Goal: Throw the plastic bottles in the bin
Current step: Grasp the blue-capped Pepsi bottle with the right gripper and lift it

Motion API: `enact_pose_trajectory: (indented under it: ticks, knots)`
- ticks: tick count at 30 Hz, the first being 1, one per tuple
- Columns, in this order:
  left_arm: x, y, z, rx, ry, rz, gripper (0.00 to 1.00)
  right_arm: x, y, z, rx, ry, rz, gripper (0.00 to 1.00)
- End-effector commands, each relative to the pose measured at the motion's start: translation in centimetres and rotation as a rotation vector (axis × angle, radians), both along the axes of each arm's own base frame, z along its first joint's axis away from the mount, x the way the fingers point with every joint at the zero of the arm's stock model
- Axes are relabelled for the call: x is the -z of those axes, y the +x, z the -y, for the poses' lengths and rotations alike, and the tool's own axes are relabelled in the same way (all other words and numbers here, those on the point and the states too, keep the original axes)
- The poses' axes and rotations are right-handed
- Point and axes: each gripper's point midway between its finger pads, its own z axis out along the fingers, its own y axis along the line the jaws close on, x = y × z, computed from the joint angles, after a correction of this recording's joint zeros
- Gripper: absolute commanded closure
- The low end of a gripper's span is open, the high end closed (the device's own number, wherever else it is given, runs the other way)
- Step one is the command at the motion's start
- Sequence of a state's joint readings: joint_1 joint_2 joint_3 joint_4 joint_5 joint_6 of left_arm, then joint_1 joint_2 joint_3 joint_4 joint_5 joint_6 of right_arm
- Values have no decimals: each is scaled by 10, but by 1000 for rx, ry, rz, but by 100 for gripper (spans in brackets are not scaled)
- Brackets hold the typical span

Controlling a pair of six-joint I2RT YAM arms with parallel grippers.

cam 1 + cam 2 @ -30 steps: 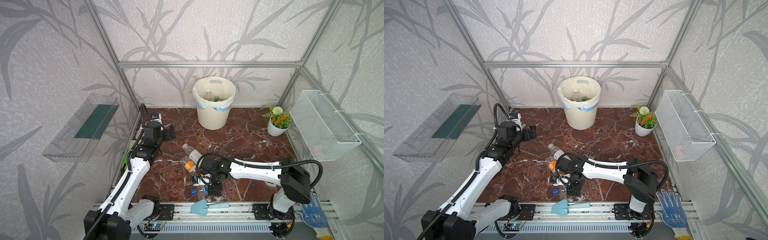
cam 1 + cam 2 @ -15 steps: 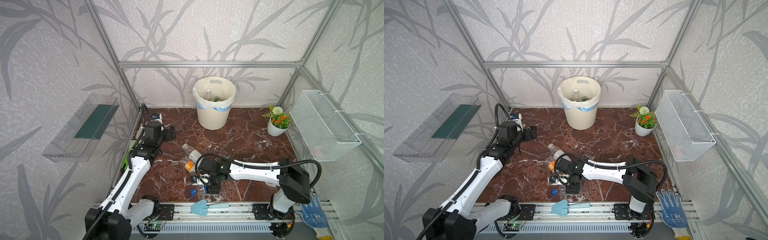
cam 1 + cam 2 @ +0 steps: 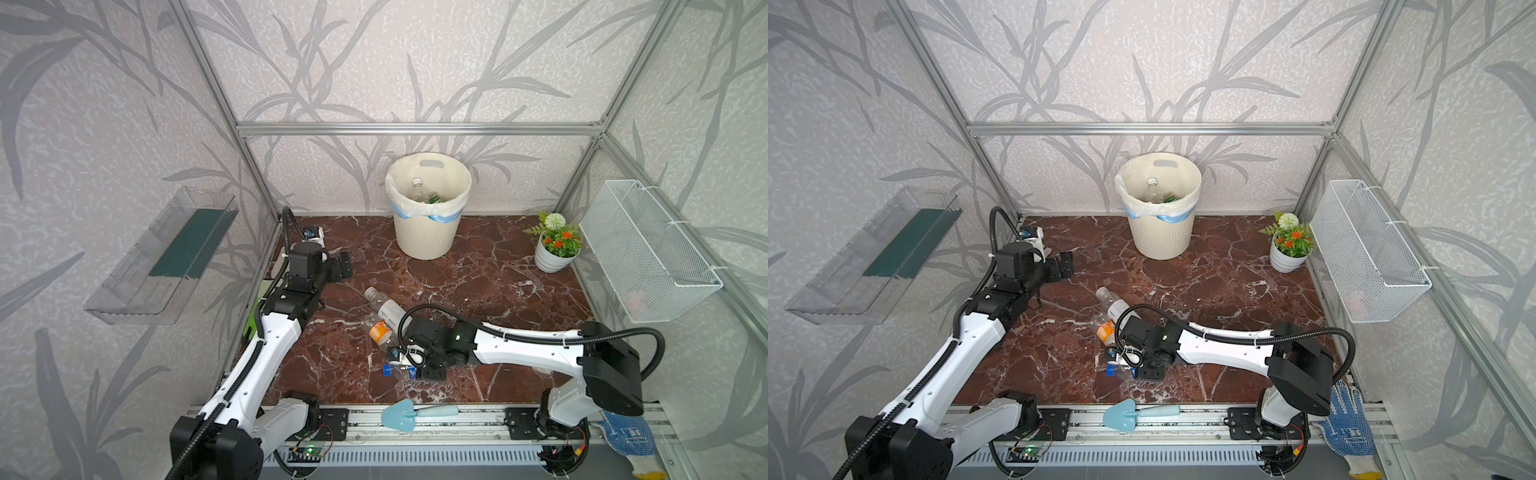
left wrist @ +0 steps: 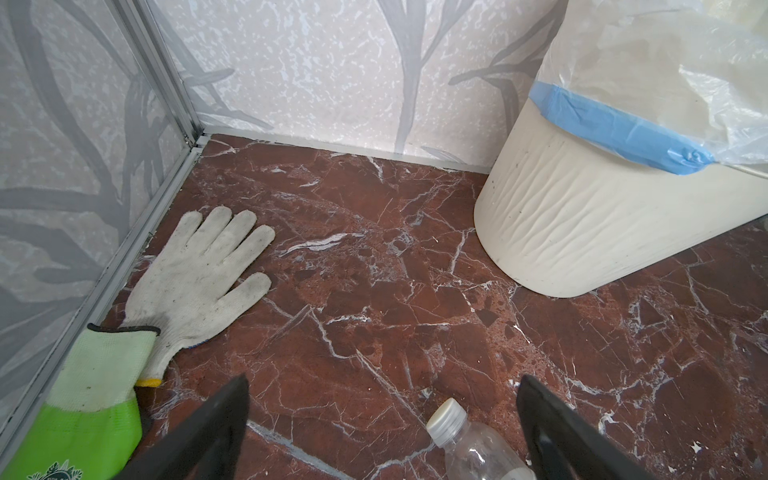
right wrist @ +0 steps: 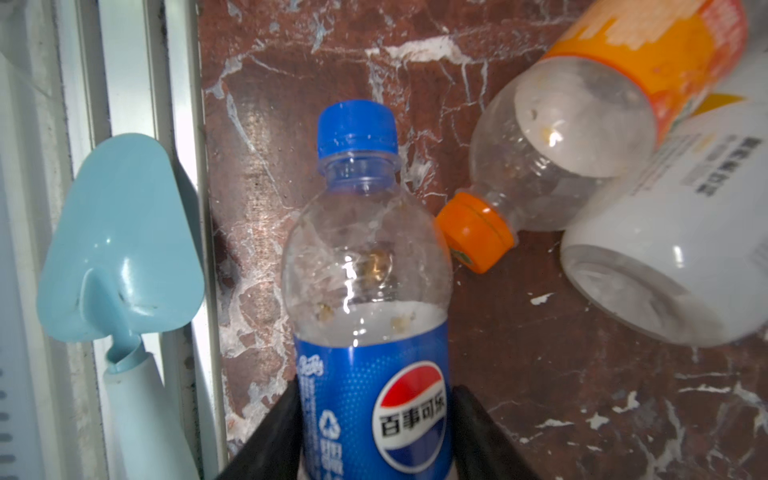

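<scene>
Three plastic bottles lie on the marble floor near the front. One has a white label (image 3: 388, 307), one an orange label and orange cap (image 3: 378, 332), and one a blue label and blue cap (image 3: 399, 370). My right gripper (image 5: 376, 415) is low over the blue one, its jaws pressing both sides of the label (image 5: 374, 407). The orange bottle (image 5: 582, 124) and the white one (image 5: 673, 232) lie just beside it. My left gripper (image 4: 384, 386) hangs open at the back left, with the top of the white-labelled bottle (image 4: 446, 417) showing past its fingers. The bin (image 3: 428, 232) stands at the back wall with bottles inside.
A white glove (image 4: 199, 270) and a green glove (image 4: 83, 407) lie along the left wall. A light blue scoop (image 3: 409, 413) rests on the front rail. A flower pot (image 3: 555, 249) and wire basket (image 3: 648, 249) are at the right, a clear shelf (image 3: 166, 253) on the left wall.
My right gripper's jaws have closed in onto the blue-labelled bottle, and that arm has edged slightly forward. The left arm has hardly moved.
</scene>
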State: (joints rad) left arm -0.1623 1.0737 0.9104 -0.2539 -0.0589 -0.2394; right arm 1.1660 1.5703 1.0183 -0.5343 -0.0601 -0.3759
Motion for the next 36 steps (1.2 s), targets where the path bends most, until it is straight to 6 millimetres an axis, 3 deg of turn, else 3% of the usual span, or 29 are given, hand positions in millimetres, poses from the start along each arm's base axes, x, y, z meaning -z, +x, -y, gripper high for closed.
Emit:
enact_pose_trajectory:
  ticks: [1, 7, 13, 18, 28, 32, 36]
  knots:
    - [-16, 2, -3, -11, 0, 37, 1, -10, 5, 4, 37, 20, 42, 47]
    - [-16, 2, -3, -11, 3, 37, 1, -14, 14, 18, 115, 46, 29, 50]
    - [-14, 2, -4, -14, 9, 33, 1, -1, 26, 48, 263, 47, -44, 51]
    - [-12, 3, -4, -14, 10, 28, 1, -12, 56, 71, 419, 110, -56, 52]
    - [-10, 3, -3, -11, 7, 23, 1, -5, 93, 112, 540, 17, 10, 51]
    - [1, 8, 3, 7, -15, -11, 1, -7, 120, 133, 679, 7, 21, 52]
    - [6, 11, 4, 9, -19, -36, 1, 6, 148, 146, 813, -41, 1, 52]
